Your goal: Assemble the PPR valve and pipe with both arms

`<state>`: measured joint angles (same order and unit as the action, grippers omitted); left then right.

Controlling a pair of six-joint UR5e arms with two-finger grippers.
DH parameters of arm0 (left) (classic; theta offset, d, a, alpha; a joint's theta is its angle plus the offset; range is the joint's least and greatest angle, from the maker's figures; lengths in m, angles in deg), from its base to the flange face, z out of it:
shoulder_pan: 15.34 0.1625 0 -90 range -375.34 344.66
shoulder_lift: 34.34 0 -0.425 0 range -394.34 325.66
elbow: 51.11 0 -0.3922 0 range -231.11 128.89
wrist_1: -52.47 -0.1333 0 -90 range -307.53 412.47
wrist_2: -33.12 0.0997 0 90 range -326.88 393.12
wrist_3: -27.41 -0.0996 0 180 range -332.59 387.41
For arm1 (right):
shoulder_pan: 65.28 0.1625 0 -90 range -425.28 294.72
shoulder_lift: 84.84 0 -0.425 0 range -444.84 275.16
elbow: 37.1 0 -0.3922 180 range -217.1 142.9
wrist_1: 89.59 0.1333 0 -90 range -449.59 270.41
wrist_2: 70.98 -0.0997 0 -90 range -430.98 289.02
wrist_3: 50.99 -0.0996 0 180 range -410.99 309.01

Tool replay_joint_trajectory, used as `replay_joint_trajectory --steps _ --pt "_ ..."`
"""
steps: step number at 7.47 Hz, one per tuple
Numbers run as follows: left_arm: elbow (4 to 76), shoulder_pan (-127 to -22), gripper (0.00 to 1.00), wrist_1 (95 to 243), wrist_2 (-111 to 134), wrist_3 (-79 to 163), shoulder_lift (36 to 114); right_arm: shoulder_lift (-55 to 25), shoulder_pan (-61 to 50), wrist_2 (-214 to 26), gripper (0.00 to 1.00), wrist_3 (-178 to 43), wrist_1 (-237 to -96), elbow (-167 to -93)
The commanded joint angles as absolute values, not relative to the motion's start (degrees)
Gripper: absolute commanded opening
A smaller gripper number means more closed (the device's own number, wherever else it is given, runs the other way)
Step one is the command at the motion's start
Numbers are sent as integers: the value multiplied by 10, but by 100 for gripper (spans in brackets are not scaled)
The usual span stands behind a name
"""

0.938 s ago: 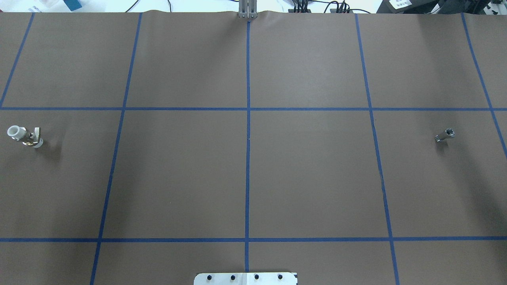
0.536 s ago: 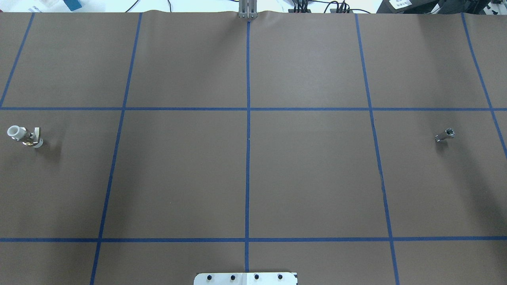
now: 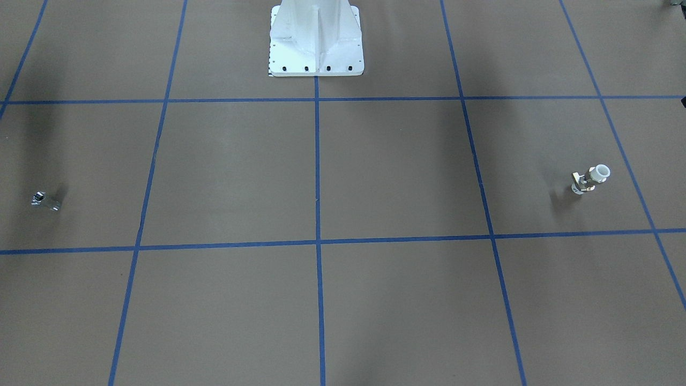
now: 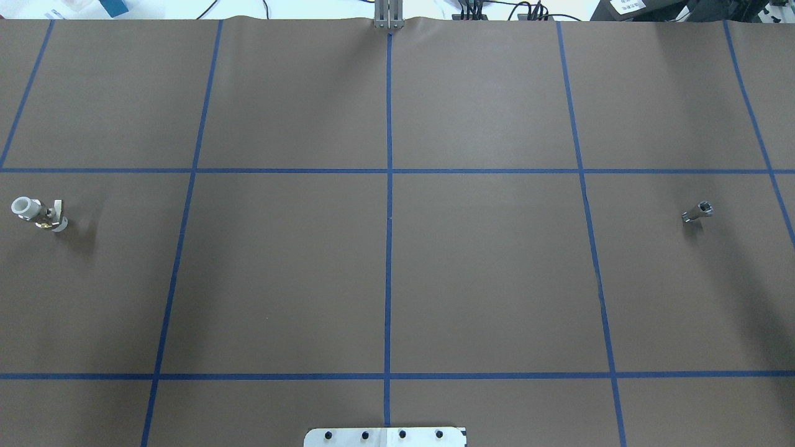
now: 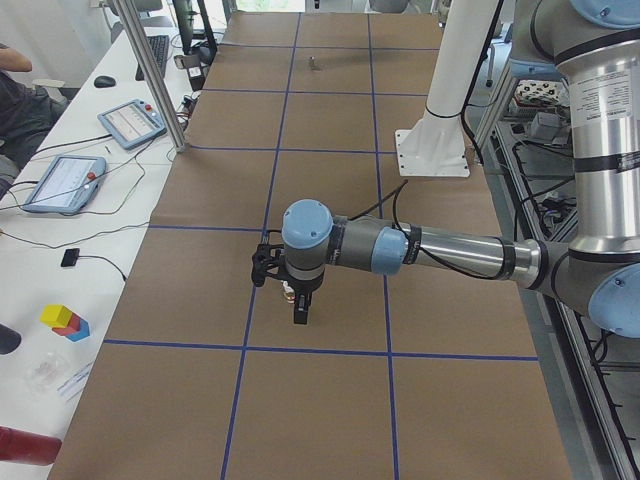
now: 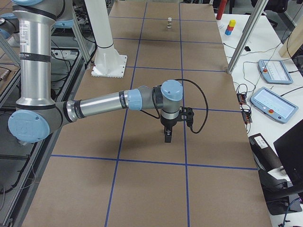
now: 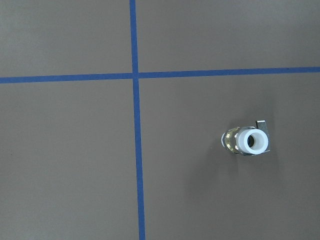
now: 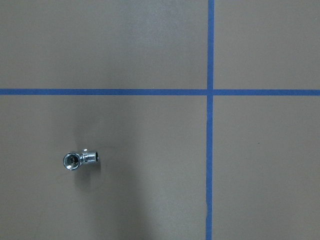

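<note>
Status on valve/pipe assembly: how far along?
Done: nothing. The PPR valve and pipe sit unjoined at opposite ends of the table.
In hand: nothing gripped. The left tool and right tool hang above the parts, and each wrist view looks down on its part.
Left: grasp both, bring together, join.

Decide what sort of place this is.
Most likely a robotics lab: a jointed robot arm reaches over a table marked with a blue tape grid, and control tablets lie on the side bench.
</note>
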<state>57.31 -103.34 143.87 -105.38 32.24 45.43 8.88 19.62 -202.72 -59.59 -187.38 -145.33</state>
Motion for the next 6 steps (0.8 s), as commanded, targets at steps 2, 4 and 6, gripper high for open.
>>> replay_joint_trajectory --steps 2,4,6 --pt "573 -974 100 1444 -1050 421 483 87 195 -2031 100 -599 -1868 -1452" --pt "556 -917 100 1511 -1023 489 493 85 186 -2040 100 -602 -1864 -1451" --pt "537 -851 97 1548 -999 538 501 82 181 -2042 100 -601 -1864 -1449"
